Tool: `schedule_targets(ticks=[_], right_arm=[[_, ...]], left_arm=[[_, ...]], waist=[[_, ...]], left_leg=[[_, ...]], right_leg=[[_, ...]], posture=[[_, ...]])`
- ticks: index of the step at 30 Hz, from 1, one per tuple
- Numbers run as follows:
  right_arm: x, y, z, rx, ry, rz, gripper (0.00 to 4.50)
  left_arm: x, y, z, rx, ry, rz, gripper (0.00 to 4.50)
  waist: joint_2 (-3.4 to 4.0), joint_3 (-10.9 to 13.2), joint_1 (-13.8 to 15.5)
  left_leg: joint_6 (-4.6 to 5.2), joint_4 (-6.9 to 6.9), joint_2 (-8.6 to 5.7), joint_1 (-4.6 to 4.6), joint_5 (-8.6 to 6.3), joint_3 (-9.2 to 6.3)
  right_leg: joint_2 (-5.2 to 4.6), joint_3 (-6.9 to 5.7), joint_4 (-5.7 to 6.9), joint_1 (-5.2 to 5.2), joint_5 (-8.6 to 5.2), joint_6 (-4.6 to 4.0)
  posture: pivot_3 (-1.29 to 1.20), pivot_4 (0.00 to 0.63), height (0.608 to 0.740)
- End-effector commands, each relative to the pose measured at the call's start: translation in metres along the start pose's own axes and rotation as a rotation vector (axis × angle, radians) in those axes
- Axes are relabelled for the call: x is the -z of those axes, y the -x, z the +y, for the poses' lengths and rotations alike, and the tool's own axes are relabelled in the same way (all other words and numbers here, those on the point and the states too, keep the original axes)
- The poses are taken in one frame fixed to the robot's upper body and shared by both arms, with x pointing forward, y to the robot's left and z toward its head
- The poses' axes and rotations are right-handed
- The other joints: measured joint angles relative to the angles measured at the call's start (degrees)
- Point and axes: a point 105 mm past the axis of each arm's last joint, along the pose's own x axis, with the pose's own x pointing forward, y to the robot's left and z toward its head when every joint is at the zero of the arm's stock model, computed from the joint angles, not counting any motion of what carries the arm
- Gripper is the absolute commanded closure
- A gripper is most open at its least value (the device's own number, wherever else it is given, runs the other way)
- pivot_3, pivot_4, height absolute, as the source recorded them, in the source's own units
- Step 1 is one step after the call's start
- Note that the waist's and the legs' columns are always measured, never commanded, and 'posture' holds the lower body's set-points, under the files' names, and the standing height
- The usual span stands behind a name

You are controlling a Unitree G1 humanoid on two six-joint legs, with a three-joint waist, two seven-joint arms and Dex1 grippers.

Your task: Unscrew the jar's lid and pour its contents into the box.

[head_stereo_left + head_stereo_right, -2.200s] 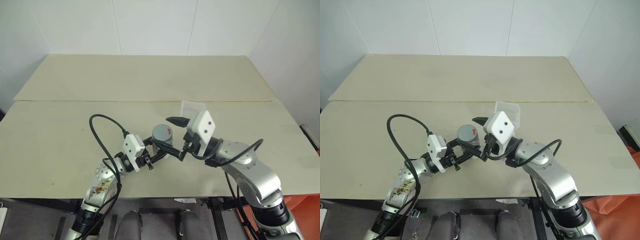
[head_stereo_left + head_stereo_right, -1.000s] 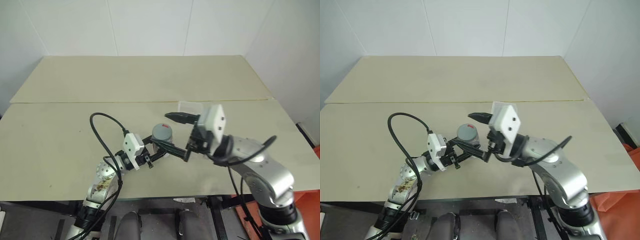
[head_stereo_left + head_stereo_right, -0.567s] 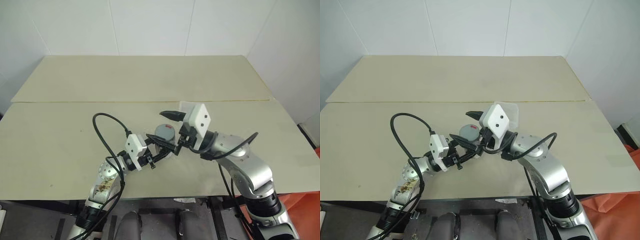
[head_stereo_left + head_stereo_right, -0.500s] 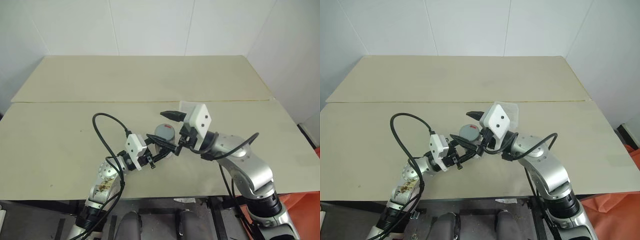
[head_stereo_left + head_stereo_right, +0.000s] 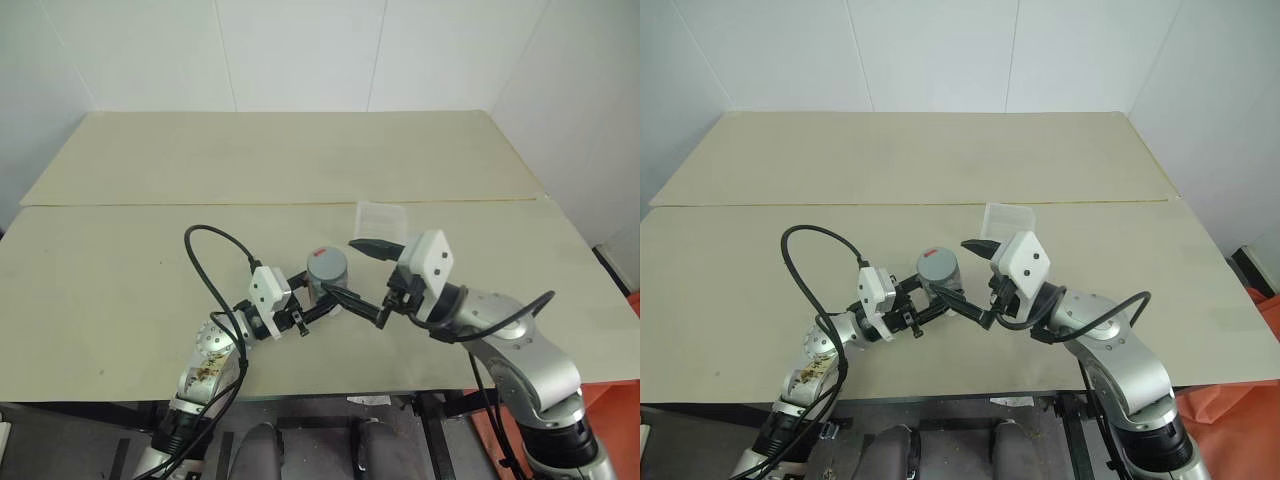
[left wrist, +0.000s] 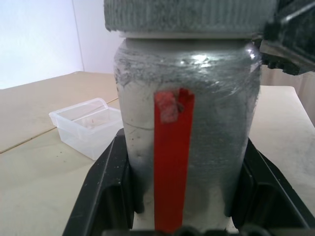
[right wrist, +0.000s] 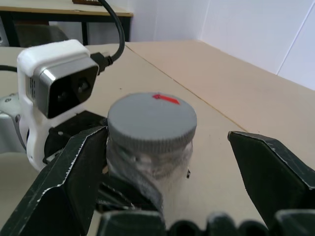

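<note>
The jar (image 6: pixel 187 132) is small and clear, with a red strip down its side, and it stands upright above the table. My left gripper (image 5: pixel 320 292) is shut on its lower body, with black fingers (image 6: pixel 106 191) pressed to both sides. The grey ribbed lid (image 7: pixel 151 120), which carries a small red mark, sits on top of the jar. My right gripper (image 5: pixel 362 275) is open just right of the lid and level with it. Its fingers (image 7: pixel 74 182) straddle the lid without closing on it. The clear box (image 5: pixel 382 215) lies on the table behind my right gripper.
The beige table (image 5: pixel 120 260) has a seam running across it and a second board behind. A black cable (image 5: pixel 205 270) loops up from my left arm. White walls close the far side and the right.
My right gripper has drawn back to the right, still open. My left gripper has kept the jar in place.
</note>
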Motion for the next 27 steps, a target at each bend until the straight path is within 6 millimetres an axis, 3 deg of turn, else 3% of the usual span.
schedule_targets(ticks=[1,6,15,27], right_arm=[[-0.013,0.012,-0.013,0.065,0.061,-0.030,0.06],[-0.012,0.019,-0.012,0.048,0.068,-0.015,0.06],[-0.028,0.021,0.017,-0.139,0.049,-0.054,0.06],[-0.037,-0.013,0.016,-0.131,0.039,-0.119,0.06]], left_arm=[[-0.013,-0.002,-0.001,0.027,-0.038,-0.056,2.49],[-0.012,-0.002,-0.001,0.030,-0.042,-0.055,2.49],[-0.012,-0.001,-0.001,0.028,-0.048,-0.052,2.49],[-0.012,-0.003,-0.003,0.026,-0.052,-0.053,2.49]], waist=[[0.00,0.00,-0.01],[0.00,0.00,0.02],[0.00,0.00,-0.01],[0.00,0.00,-0.04]], left_leg=[[0.00,0.00,-0.01,0.00,0.00,0.00],[0.00,0.00,-0.02,-0.01,0.00,0.00],[0.00,0.00,-0.03,0.00,0.00,0.00],[0.00,0.00,-0.07,0.02,0.00,0.00]], right_leg=[[0.00,0.01,-0.01,0.00,0.00,0.00],[-0.01,0.02,-0.03,0.00,0.00,0.01],[0.00,0.06,-0.04,0.00,-0.02,-0.02],[0.00,0.13,-0.03,0.01,-0.15,-0.25]], posture=[[0.00,0.150,0.740],[0.00,0.150,0.740],[0.00,0.150,0.740],[0.00,0.150,0.740]])
